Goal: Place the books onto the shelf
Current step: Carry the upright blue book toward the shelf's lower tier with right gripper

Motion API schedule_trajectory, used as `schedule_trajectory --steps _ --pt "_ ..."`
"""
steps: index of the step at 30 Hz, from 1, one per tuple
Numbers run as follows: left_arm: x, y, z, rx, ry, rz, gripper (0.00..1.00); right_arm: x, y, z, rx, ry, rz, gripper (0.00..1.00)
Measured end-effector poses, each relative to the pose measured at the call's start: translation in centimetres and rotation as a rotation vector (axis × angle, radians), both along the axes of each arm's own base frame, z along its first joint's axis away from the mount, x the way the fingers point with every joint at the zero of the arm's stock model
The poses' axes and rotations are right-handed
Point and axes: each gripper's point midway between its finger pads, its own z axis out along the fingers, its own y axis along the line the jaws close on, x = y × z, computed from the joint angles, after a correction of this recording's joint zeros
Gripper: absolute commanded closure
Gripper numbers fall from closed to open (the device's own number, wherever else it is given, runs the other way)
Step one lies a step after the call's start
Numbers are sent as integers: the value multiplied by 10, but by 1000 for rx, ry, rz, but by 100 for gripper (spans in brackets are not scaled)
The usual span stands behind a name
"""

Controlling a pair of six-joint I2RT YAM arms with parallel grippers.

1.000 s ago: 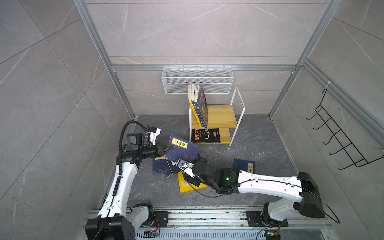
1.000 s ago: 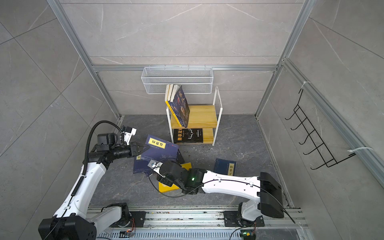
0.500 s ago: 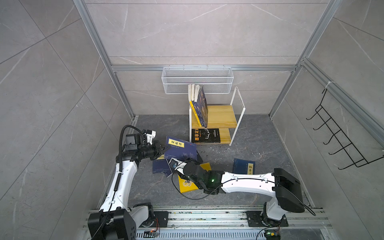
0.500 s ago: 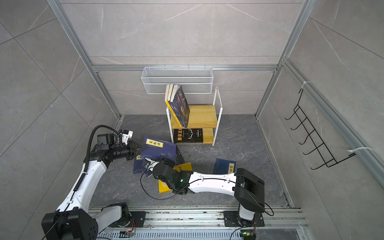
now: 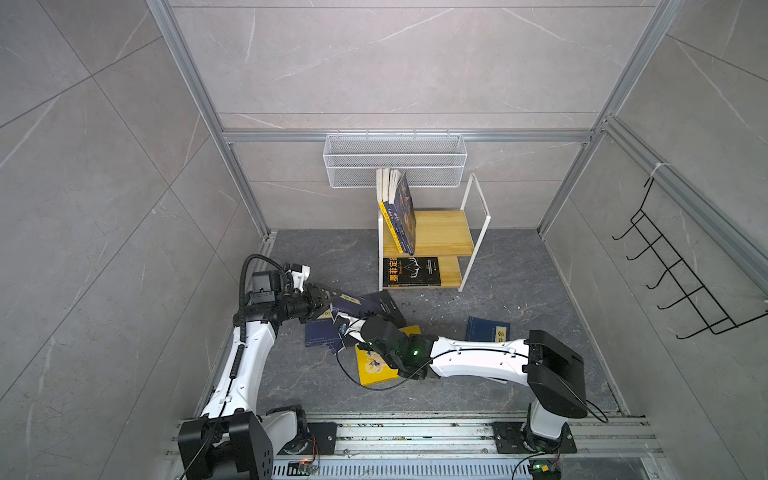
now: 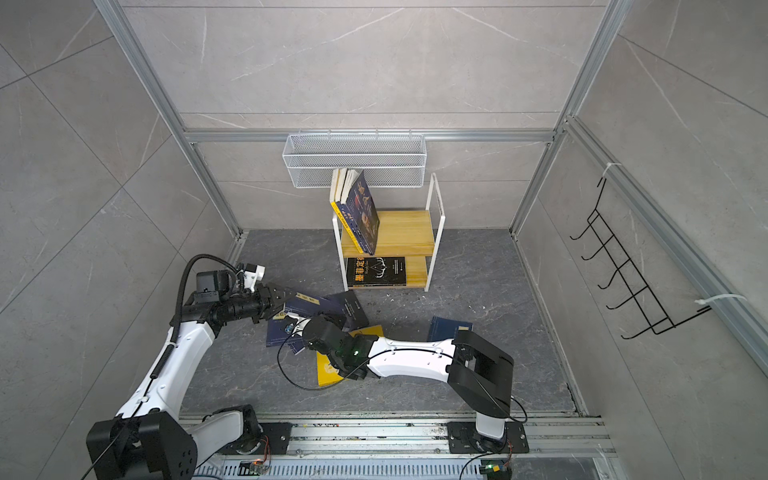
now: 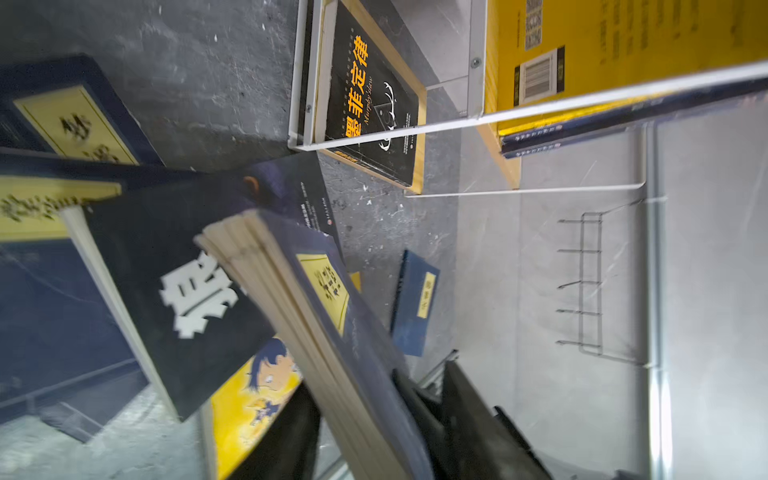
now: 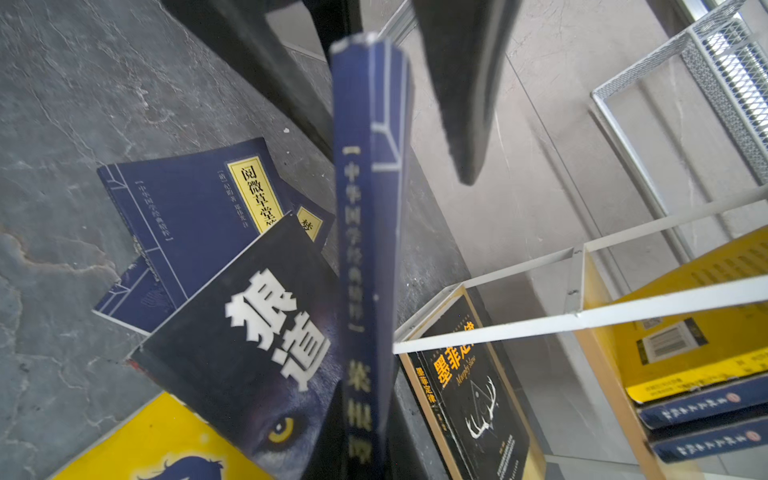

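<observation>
Well to the left of the shelf and nearer the arm bases, the left gripper has its two jaws parted. They straddle one end of a navy book, with a sliver of gap beside the pages. The right gripper is clamped on that book's other end and holds it tilted above the pile (spine toward the right wrist camera). Beneath it, in front of the shelf's left post, lie four books: two navy paperbacks with yellow labels, one white-lettered black book and one yellow cartoon book. The shelf itself carries four. Three standing books lean at the left end of its upper board (three spines can be counted in the wrist views), and one orange-lettered black book lies flat on the lower board. One lone navy book lies on the floor in front of the shelf's right side.
</observation>
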Motion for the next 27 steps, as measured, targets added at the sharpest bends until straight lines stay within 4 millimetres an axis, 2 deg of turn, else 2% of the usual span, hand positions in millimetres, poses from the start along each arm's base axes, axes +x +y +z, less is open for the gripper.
schedule_trajectory --steps 1,3,6,11,15,22,27 --pt "1 3 0 12 -10 5 26 -1 -4 -3 -15 -1 6 100" --pt "4 9 -1 31 -28 18 15 -5 -14 -6 -45 4 22 100" --pt "9 26 -2 68 -52 63 9 -8 -30 -3 -79 18 47 100" --pt "16 51 -7 134 -66 140 3 -3 -59 19 -99 25 53 100" --pt "17 62 -9 198 -92 160 0 3 -79 31 -136 16 49 100" --pt "15 73 -15 301 -104 169 0 13 -106 21 -286 2 28 100" --pt "14 77 -15 336 -107 175 0 29 -125 21 -362 -33 -27 100"
